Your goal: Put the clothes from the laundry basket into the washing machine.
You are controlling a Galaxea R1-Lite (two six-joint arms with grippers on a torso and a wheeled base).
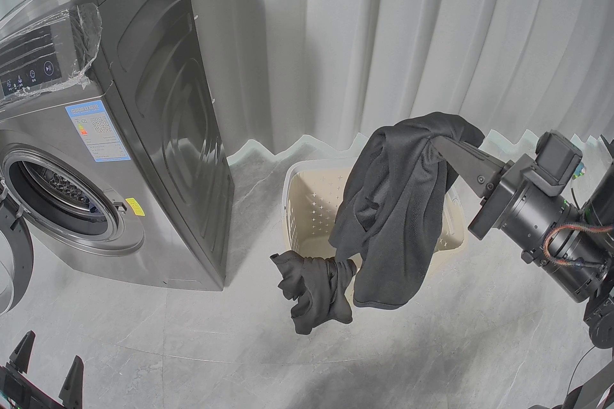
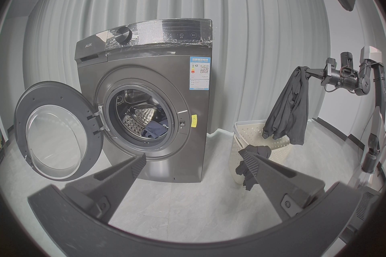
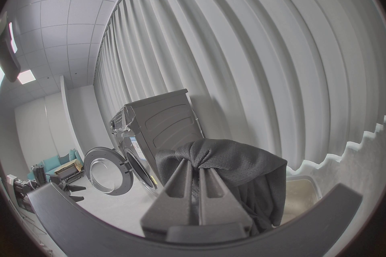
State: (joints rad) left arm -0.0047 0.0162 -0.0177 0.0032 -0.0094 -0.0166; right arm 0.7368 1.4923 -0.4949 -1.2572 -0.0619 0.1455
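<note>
My right gripper [image 1: 442, 142] is shut on a dark grey garment [image 1: 396, 199], which hangs in the air above the cream laundry basket [image 1: 307, 206]. In the right wrist view the two fingers [image 3: 179, 189] pinch a bunched fold of that garment [image 3: 241, 165]. A second dark garment [image 1: 313, 292] droops over the basket's front rim toward the floor. To the left stands the grey washing machine [image 1: 128, 142], its round door [image 2: 56, 131] swung open and a blue piece of clothing [image 2: 155, 129] lying in the drum. My left gripper [image 2: 193, 157] is open, low in front of the washer, holding nothing.
White curtains [image 1: 384, 14] run behind the washer and the basket. The open door [image 1: 13, 257] juts out at the far left. Bare grey floor tiles [image 1: 192, 333] lie between the washer and the basket.
</note>
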